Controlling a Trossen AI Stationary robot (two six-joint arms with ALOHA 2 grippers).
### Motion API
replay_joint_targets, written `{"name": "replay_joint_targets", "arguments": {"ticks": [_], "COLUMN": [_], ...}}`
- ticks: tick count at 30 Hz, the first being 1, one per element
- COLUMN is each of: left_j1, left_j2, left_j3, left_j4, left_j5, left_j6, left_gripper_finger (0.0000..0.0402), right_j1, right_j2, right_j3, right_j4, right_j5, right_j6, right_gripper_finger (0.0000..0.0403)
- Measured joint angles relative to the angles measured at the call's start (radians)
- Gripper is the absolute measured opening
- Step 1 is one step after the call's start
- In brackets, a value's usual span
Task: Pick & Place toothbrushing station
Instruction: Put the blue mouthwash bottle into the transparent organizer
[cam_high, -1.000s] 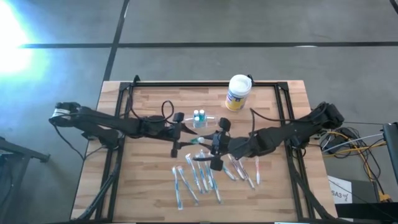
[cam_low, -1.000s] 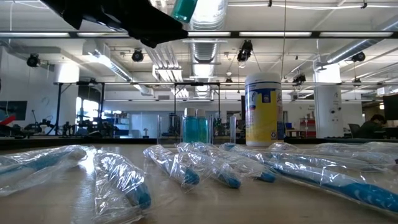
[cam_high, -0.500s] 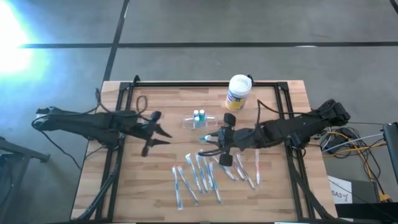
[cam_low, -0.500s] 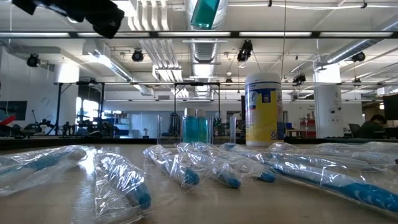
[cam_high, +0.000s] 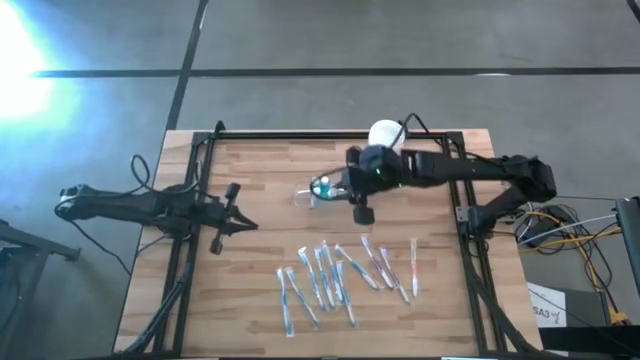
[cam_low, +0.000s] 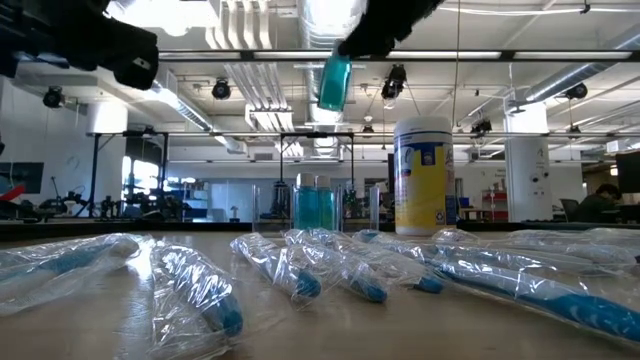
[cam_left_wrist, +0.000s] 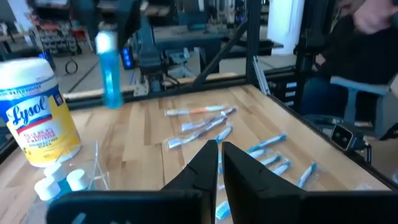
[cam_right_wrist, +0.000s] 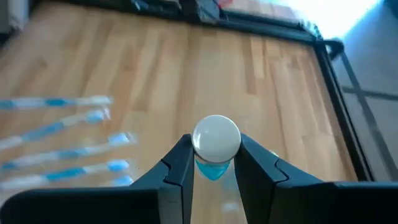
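One camera looks straight down on the light wooden slatted table (cam_high: 250, 290); another sits at table-top height, facing the room — both share the plastic-wrapped blue toothbrushes (cam_high: 320, 285).

Grey concrete floor (cam_high: 320, 40) crossed by dark seams, glare at one corner. Beyond the worktop (cam_high: 260, 250), open hall with ceiling ducts (cam_low: 240, 90), striplights, white pillar (cam_low: 527, 175).

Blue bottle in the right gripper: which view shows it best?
Left wrist view: the blue bottle hangs full-length, white cap up. Low view crops its top. Right wrist view shows mostly the cap between the right gripper fingers. High view: a blue speck.
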Motion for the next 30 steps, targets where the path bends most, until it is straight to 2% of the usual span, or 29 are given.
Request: {"name": "replay_joint_targets", "arguments": {"ticks": [5, 11, 19, 30], "left_j1": [0.0, 0.0, 0.001, 0.001], "left_j2": [-0.029, -0.033, -0.032, -0.032], "left_j3": [-0.034, -0.038, -0.039, -0.039], "left_j4": [0.018, 0.021, 0.018, 0.018], "left_j5": [0.0, 0.0, 0.0, 0.0], "left_j6": [-0.002, 0.009, 0.03, 0.035], "left_gripper_finger": [0.0022, 0.0015, 0.0011, 0.0012], "right_j1": [-0.092, -0.149, -0.191, -0.21], "right_j2": [0.042, 0.114, 0.223, 0.313], "right_j3": [0.0, 0.007, 0.07, 0.081], "right_j4": [0.013, 0.022, -0.03, -0.041], "right_j5": [-0.077, -0.158, -0.165, -0.188], "right_j6": [-0.038, -0.11, -0.192, -0.236], "right_gripper_finger": [0.0081, 0.0081, 0.0081, 0.0081]}}
